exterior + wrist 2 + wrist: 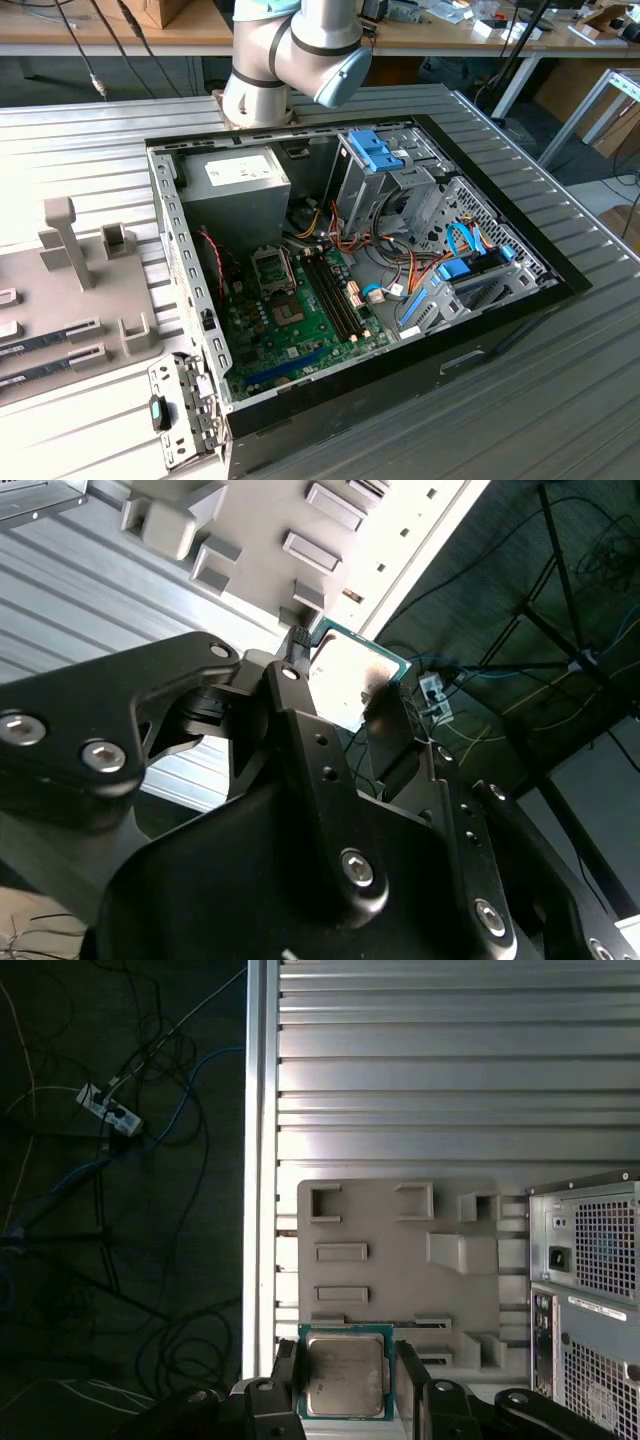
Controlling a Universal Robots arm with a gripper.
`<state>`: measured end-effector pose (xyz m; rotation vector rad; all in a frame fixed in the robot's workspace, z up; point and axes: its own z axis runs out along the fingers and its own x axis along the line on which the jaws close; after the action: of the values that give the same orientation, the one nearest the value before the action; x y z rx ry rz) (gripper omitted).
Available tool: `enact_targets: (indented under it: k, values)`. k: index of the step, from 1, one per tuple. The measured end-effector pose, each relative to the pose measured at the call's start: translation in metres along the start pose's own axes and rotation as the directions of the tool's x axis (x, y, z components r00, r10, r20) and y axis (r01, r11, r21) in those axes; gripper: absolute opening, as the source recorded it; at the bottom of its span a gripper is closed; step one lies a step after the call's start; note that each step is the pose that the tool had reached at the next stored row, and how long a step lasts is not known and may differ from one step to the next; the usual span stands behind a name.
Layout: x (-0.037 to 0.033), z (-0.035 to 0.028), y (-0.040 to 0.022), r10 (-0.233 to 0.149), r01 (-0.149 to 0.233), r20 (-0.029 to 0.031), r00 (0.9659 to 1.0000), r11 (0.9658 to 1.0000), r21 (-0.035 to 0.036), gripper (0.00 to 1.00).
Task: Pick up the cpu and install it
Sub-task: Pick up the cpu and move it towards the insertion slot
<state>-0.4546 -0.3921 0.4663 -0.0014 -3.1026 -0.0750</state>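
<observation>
The gripper [346, 1385] grasps the cpu [345, 1372] by two opposite edges (silver top seen in both wrist views), with the grey tray [400, 1250] below.

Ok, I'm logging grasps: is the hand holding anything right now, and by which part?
Yes, the hand grips the cpu by two opposite side edges, its metal top left bare.
</observation>
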Motion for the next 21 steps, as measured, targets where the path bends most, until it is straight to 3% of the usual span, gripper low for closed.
enact_targets:
  k: [15, 21]
  values:
    - [0.0007, -0.0207, 0.001, 0.0, 0.0, 0.0, 1.0, 1.0, 0.0, 0.47]
    - [0.0008, -0.0246, 0.0012, 0.0, 0.0, 0.0001, 1.0, 1.0, -0.0001, 0.47]
